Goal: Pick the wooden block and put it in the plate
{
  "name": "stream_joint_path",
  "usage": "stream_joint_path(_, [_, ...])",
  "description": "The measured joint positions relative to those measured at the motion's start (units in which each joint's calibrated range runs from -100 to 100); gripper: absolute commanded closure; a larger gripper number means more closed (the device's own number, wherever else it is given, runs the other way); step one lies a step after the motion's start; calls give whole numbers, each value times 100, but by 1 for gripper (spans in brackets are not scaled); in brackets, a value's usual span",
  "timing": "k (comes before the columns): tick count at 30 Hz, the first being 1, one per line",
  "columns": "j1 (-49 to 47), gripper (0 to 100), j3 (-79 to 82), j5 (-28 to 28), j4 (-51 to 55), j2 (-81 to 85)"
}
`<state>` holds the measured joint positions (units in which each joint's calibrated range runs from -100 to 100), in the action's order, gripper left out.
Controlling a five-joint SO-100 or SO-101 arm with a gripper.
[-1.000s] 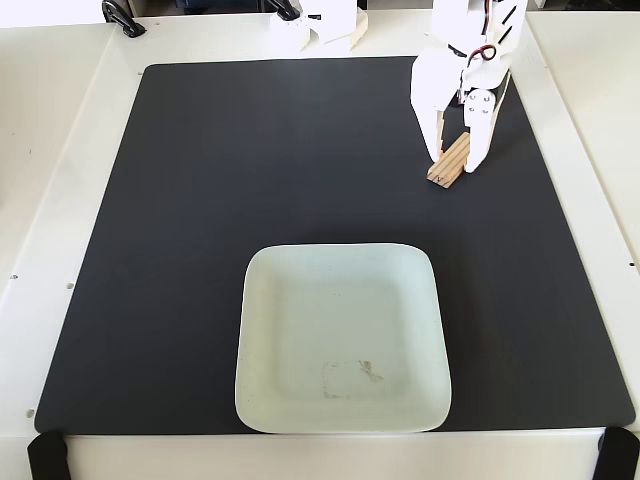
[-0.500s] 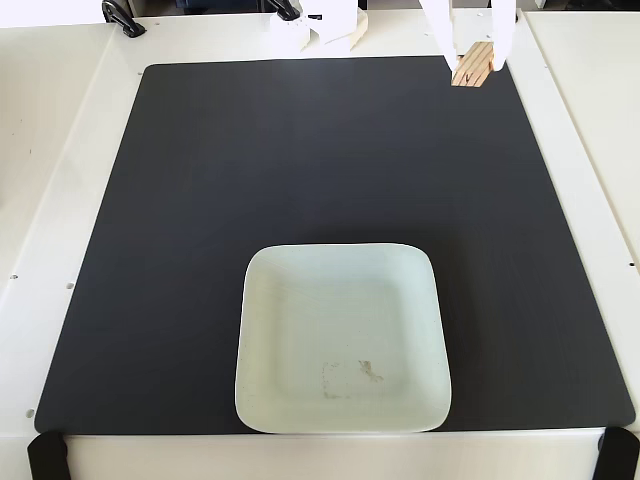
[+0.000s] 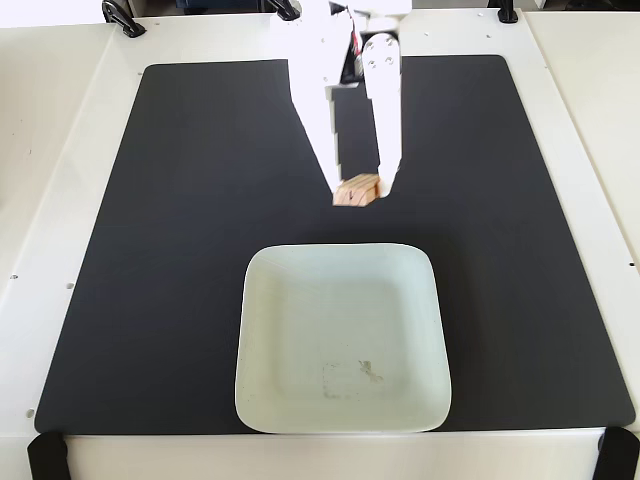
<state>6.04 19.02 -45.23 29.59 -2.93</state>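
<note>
Hand (image 3: pixel 358 190) first: its 2 white fingers (image 3: pixel 388 150) point down toward the camera's near side and are clamped on the wooden block (image 3: pixel 357 190), which sits crosswise between the tips. The block shows its light-tan end face with a small dark mark, and it looks to be carried clear of the mat rather than resting on it — though a single fixed view from above cannot settle the height.

Just below the block in the picture lies the plate (image 3: pixel 260 400), pale mint-white and square with rounded corners; its far rim is near the block but the block is not yet over the plate's well. A faint smudge marks the inside of the plate toward its near edge, and nothing else lies in it.

As a judgement, the pick is done and the carry is well along. What is left is a short reach forward over the rim, a lowering, and the release.

Around these, the black mat (image 3: pixel 160 250) covers most of the white surface (image 3: pixel 50 150). Dark clamps (image 3: pixel 122 18) sit at the far edge and black tabs (image 3: pixel 45 458) at the near corners, all well apart from the path. Nothing stands between block and plate — only the raised rim could catch the block if it comes in low.
</note>
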Motion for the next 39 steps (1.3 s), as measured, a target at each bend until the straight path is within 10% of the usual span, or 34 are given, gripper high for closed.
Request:
stream_joint_path(27, [309,90,-2020,-146,-808,-2093])
stream_joint_path(35, [377,46,-2029,-136,-808,-2161])
stream_joint_path(39, [550,43,-2029,-146,-1105,-2161])
